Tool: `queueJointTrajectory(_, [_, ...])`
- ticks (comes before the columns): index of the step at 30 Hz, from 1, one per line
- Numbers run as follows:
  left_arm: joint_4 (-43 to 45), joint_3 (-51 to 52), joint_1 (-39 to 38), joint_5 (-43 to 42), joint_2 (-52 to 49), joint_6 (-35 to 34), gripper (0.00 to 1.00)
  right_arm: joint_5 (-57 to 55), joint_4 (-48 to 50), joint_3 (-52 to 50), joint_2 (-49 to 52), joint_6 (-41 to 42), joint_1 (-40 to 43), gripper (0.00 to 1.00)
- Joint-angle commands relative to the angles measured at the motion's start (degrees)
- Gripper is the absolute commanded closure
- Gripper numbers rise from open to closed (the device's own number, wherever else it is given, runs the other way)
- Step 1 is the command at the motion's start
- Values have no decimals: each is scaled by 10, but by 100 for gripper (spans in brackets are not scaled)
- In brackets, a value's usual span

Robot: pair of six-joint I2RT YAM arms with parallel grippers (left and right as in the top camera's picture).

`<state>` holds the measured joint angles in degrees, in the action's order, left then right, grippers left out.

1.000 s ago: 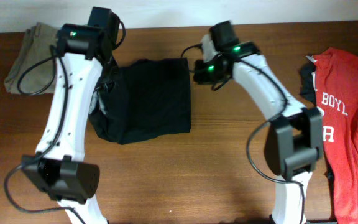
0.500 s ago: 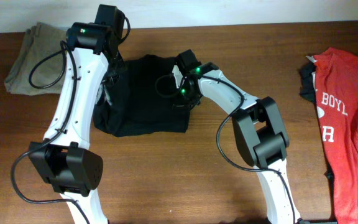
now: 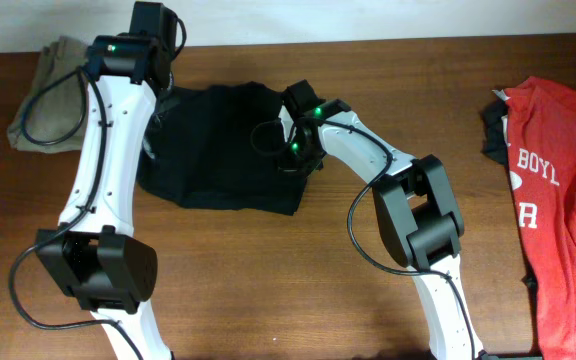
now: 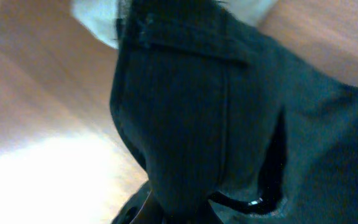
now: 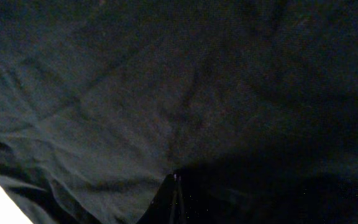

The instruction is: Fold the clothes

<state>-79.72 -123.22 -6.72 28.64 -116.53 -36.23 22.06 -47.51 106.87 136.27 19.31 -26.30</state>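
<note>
lying long axis left-right on the table (image 3: 448, 100) (slightly skewed), black shorts (image 3: 223, 150) are clamped by left gripper (image 4: 166, 214) and right gripper (image 5: 176, 193).

The shorts (image 3: 223, 145) are plain black, and the left wrist view shows a pale grey-white lining (image 4: 98, 18) at one edge. The trousers (image 3: 43, 75) at the far left are khaki-beige. The T-shirt (image 3: 558, 170) on the right is red with white lettering (image 3: 538, 175), and a dark cloth (image 3: 491, 135) shows at its left edge. The table (image 3: 268, 290) is reddish-brown wood with streaky grain. The left arm (image 3: 105, 150) and right arm (image 3: 368, 150) are white with black joints and small green lights.
</note>
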Motion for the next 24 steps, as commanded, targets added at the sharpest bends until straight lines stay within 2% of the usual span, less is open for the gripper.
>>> queueJointTrajectory(1, [-7,-17,31,83,2,-2,100,-63,-14,-12,36,0,1,96])
queueJointTrajectory(9, [-26,-17,85,86,2,-2,100,-54,-14,-5,36,-44,0,96])
queueJointTrajectory(17, [-170,-16,93,85,2,-97,100,-48,-59,47,36,-106,0,96])
queueJointTrajectory(24, [-170,-19,87,59,11,-87,100,-48,-58,48,36,-106,0,96])
